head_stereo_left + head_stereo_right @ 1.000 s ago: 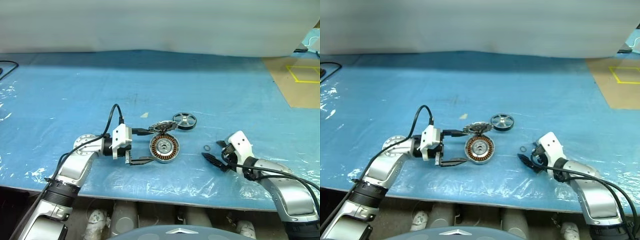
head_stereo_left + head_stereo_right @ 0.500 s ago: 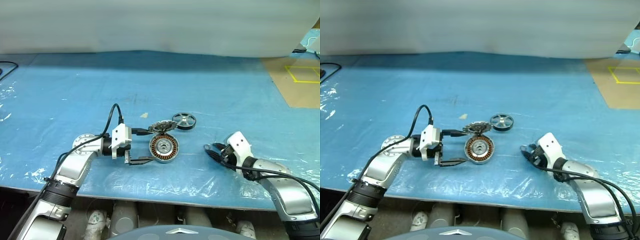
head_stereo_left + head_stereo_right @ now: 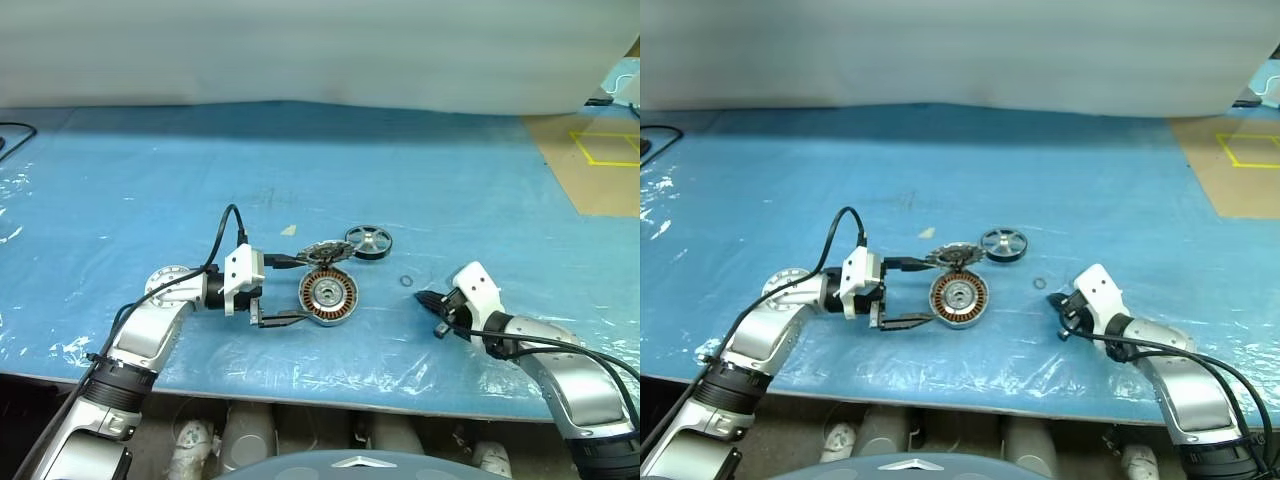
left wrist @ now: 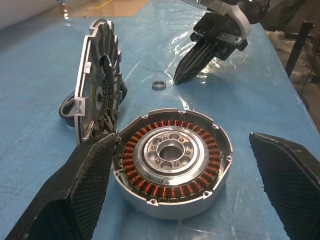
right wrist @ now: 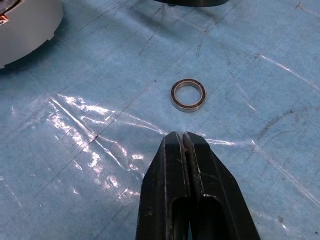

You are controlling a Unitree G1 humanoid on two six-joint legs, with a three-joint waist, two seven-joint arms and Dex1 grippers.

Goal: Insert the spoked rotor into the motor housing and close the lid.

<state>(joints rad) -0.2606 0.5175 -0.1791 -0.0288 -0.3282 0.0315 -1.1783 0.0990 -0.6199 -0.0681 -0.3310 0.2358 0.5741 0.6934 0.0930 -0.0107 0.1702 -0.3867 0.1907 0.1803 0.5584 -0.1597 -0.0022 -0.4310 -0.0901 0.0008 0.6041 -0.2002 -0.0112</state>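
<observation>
The motor housing (image 3: pixel 328 297), with its copper windings facing up, lies flat on the blue table. My left gripper (image 3: pixel 302 290) is open, one finger on each side of the housing (image 4: pixel 172 155). The lid (image 3: pixel 322 250) leans tilted against the housing's far edge. Just beyond it lies the spoked rotor (image 3: pixel 369 241), partly hidden behind the lid (image 4: pixel 95 95) in the left wrist view. My right gripper (image 3: pixel 421 298) rests low over the table to the right, shut on nothing. A small metal ring (image 5: pixel 188 94) lies just past its fingertips (image 5: pixel 181 139).
Wrinkled clear film covers the blue table (image 3: pixel 450 200), whose front edge (image 3: pixel 330 392) runs close below both arms. A white wall stands at the back. Brown floor with yellow tape (image 3: pixel 605 150) shows at the far right.
My right gripper has closed from open to shut. The small ring, which lay at its tips, has slid a little farther away and sits outside them. The left arm has not moved.
</observation>
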